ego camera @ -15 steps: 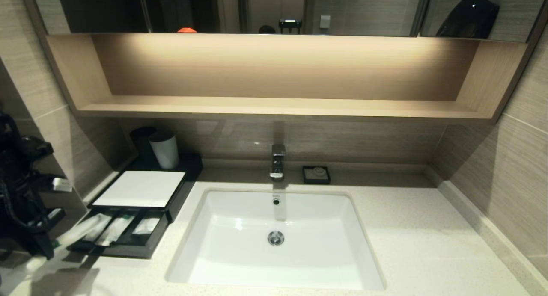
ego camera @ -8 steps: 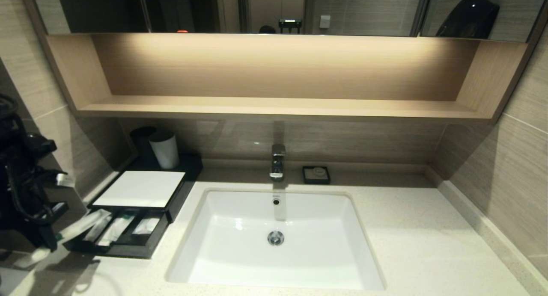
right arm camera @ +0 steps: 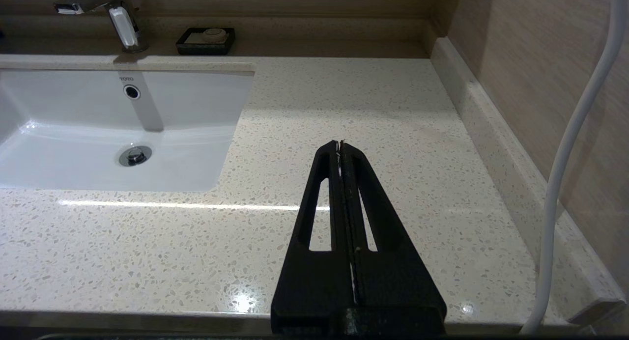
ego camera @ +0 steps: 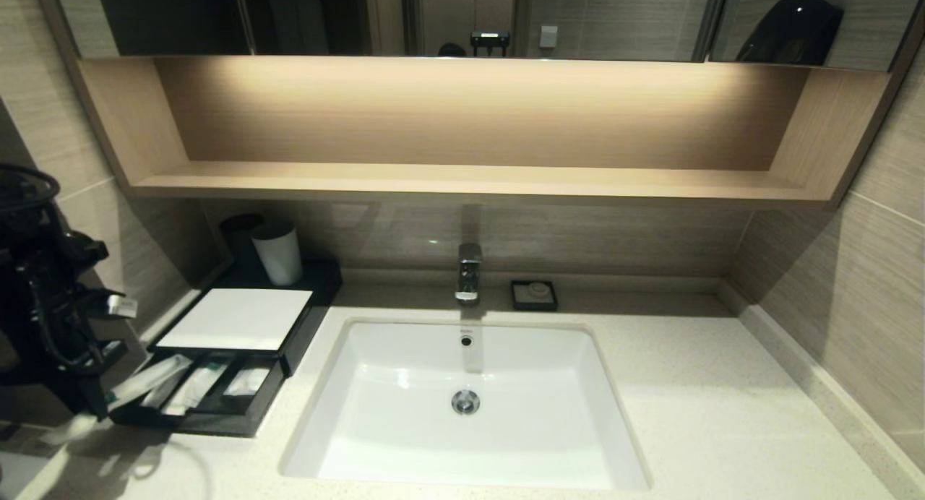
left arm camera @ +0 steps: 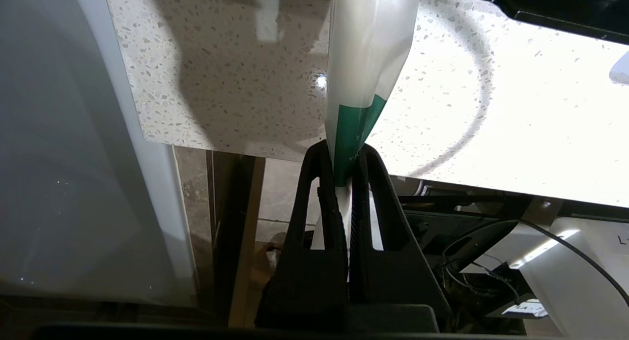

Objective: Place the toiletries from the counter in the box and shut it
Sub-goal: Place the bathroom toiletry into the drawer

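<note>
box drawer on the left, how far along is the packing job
Done: the box has its drawer pulled out, with some packets already in its compartments. In hand: the left gripper is shut on one green-banded packet, held over the counter near the drawer. Left: drop it in and push the drawer shut. The right gripper rests shut over bare counter.

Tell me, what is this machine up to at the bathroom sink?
It is tidying wrapped toiletries into a box. The left end effector is shut on a slim plastic-wrapped packet with a green band, holding it above the speckled counter at the far left. Nearby the black box has its front drawer pulled out, with a few packets already inside. The right end effector is shut and empty, over the counter right of the basin.
</note>
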Controlling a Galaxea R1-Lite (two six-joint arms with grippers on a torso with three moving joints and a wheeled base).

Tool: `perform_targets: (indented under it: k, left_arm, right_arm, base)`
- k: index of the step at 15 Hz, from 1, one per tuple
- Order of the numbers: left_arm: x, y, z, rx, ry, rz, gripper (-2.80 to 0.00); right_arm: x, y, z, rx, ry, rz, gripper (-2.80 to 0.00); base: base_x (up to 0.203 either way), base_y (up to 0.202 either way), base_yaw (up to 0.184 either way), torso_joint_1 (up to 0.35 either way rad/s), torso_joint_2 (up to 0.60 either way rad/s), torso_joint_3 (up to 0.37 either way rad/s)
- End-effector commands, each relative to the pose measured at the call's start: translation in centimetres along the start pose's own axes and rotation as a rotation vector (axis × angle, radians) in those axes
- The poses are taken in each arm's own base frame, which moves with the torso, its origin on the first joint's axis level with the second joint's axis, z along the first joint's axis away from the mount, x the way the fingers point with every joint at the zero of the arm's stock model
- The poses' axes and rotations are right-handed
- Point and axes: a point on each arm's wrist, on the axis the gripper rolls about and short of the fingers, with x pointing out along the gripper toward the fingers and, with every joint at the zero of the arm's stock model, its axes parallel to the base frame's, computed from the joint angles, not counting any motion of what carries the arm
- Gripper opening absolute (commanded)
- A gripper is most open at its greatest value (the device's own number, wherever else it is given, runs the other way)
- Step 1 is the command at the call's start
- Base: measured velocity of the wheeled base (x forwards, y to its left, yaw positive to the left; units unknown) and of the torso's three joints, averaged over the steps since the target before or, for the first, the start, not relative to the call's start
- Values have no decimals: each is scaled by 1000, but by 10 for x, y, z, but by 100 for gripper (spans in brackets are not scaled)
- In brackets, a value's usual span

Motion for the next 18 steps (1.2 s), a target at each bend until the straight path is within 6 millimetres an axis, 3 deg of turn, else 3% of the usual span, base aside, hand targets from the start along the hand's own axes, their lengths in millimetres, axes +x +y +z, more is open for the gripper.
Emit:
perform_targets:
  k: [1,18]
  left_arm:
    - [3,1,4,2,9,-3,-280]
    - [12,3,27,16,-16,0,-280]
  right_arm:
    - [0,0,0,0,0,0,-280]
    - [0,0,0,0,0,1,-280]
  base:
    - [0,0,0,0,0,0]
    - [0,0,0,0,0,0]
